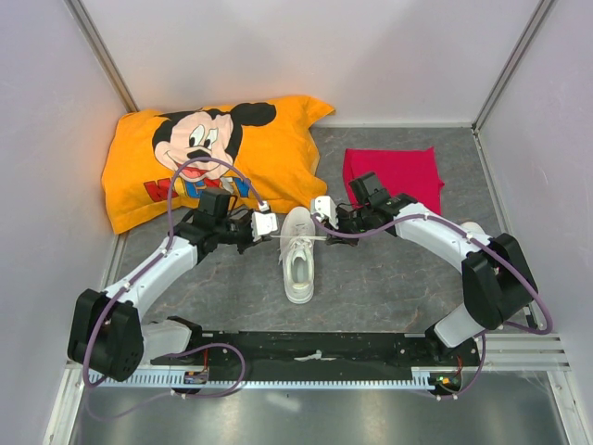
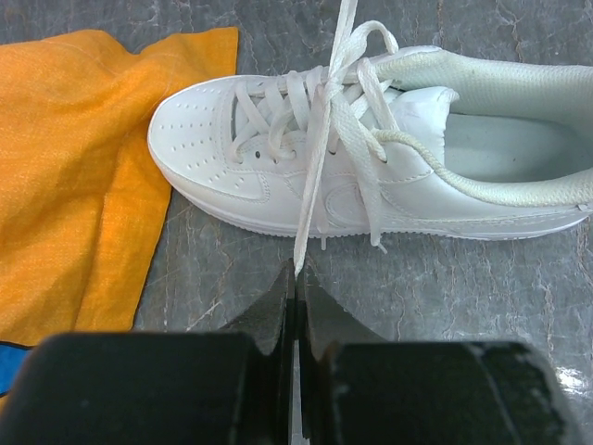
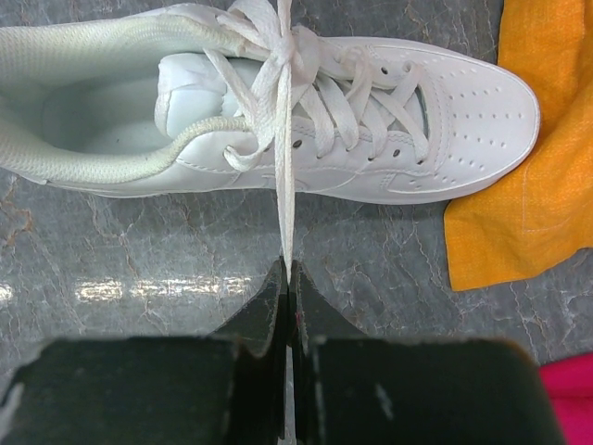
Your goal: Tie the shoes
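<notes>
One white shoe [image 1: 298, 255] lies on the grey table between the two arms, toe toward the pillow. Its laces are crossed in a knot over the tongue. In the left wrist view the shoe [image 2: 371, 158] lies sideways, and a flat lace end [image 2: 315, 185] runs taut from the knot into my left gripper [image 2: 298, 271], which is shut on it. In the right wrist view the other lace end [image 3: 285, 185] runs straight from the shoe [image 3: 324, 120] into my right gripper [image 3: 288, 264], also shut on it. From above, the left gripper [image 1: 271, 225] and right gripper [image 1: 320, 211] flank the shoe.
An orange Mickey Mouse pillow [image 1: 204, 158] lies at the back left, its corner close to the shoe's toe [image 2: 74, 185] [image 3: 537, 185]. A red cloth [image 1: 394, 171] lies at the back right behind the right arm. White walls enclose the table.
</notes>
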### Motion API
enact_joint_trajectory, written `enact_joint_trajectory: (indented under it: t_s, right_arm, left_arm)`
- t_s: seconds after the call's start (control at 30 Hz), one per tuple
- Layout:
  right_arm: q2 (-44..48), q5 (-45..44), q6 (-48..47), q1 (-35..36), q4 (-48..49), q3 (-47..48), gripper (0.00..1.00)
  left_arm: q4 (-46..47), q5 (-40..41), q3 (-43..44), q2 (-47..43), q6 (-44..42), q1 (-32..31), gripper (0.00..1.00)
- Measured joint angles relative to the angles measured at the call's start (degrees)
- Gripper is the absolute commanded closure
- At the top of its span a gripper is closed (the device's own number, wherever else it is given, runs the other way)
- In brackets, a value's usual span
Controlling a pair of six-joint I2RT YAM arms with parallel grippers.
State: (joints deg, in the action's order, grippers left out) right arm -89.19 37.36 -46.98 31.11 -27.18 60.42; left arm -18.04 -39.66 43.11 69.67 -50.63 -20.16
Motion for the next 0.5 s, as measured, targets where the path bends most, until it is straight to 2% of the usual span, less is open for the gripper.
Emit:
enact_joint_trajectory:
  t_s: [0.5]
  right_arm:
    - [0.11,0.98,1.75,-0.26,-0.50,0.50,1.00]
  left_arm:
    - [-0.31,-1.79,0.17,0.00,0.09,0.50,0.98]
